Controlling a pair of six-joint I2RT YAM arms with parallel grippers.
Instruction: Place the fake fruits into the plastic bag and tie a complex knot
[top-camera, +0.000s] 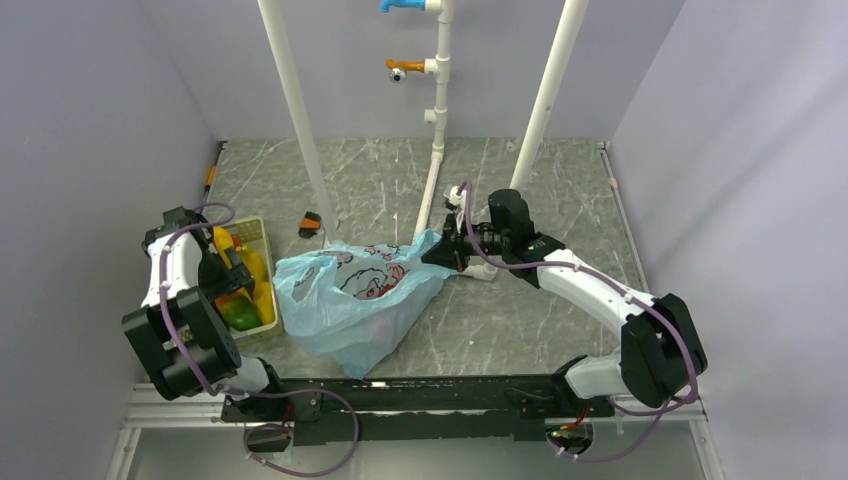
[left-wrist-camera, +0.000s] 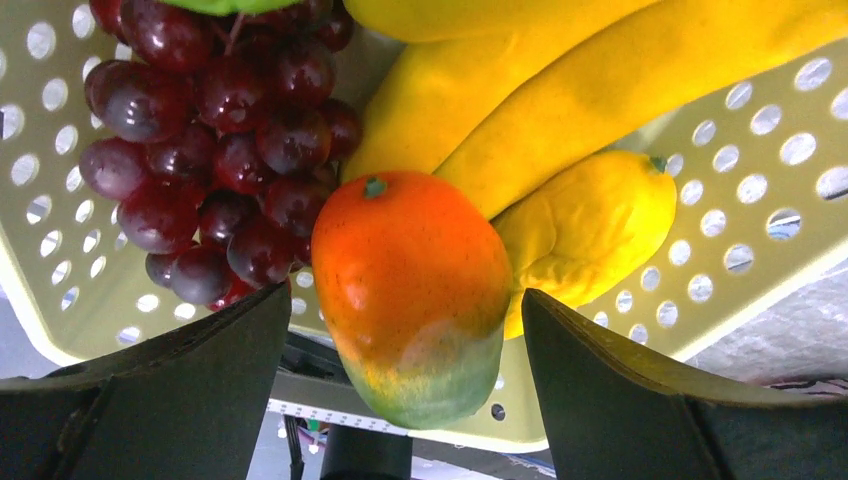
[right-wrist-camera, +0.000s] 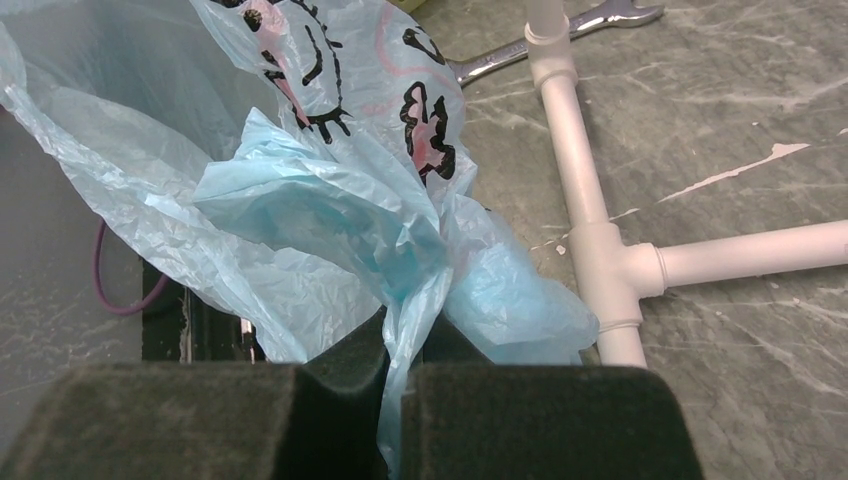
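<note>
Straddling the mango (left-wrist-camera: 415, 290), L tool (left-wrist-camera: 405, 300) gapes wide, gripping nothing; R tool (right-wrist-camera: 393, 375) clamped tight on plastic bag (right-wrist-camera: 330, 200)

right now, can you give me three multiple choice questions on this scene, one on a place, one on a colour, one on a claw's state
1. Where is the mango? A inside a drawer; B in the basket, between the fingers of the left claw; C on a plate.
2. What colour is the plastic bag? A light blue; B red; C black.
3. How is the right claw? A open over the basket; B gripping a spoon; C shut on the bag's plastic.
Answers: B, the left wrist view shows it there; A, pale blue in both views; C, it pinches the plastic.
</note>
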